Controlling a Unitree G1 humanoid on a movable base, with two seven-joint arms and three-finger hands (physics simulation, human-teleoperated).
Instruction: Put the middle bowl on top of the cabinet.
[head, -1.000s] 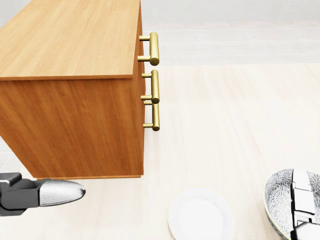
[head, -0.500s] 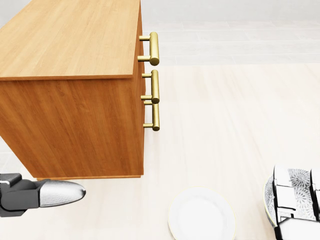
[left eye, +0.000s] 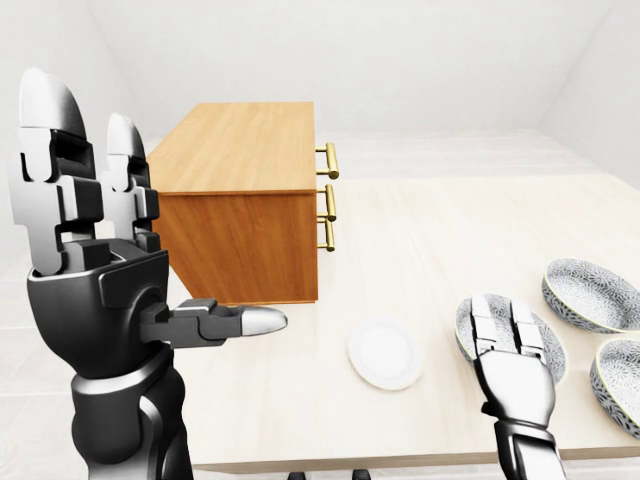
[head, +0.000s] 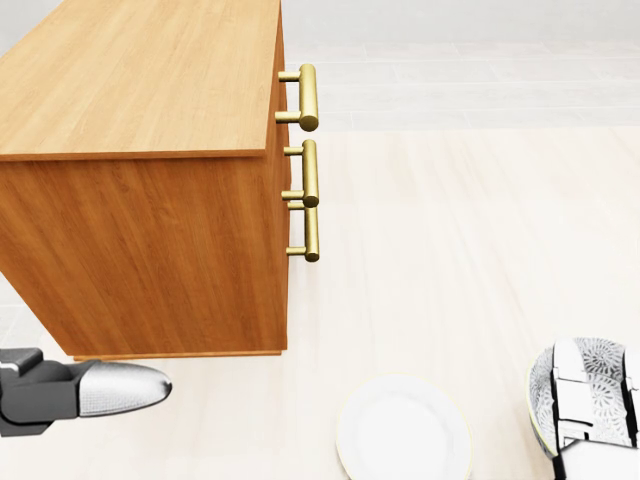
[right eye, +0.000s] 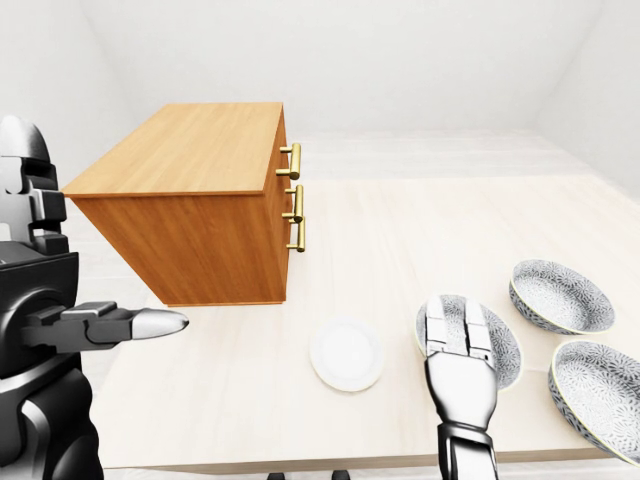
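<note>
The robot's white right hand (right eye: 458, 365) lies flat, fingers straight and apart, over the grey-patterned ceramic bowl (right eye: 507, 350), closing on nothing. The bowl rests on the pale wooden table (right eye: 400, 230), between a small white plate (right eye: 346, 355) and two matching bowls (right eye: 560, 295). I judge the grasp not yet made. Next, grip the rim and lift to the top of the brown wooden cabinet (right eye: 190, 150). Only the eye views show all three bowls; the head view crops this one.

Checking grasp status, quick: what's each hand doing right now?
Left hand: open, raised, holding nothing.
Right hand: open, fingers flat over the patterned bowl, not gripping.
</note>
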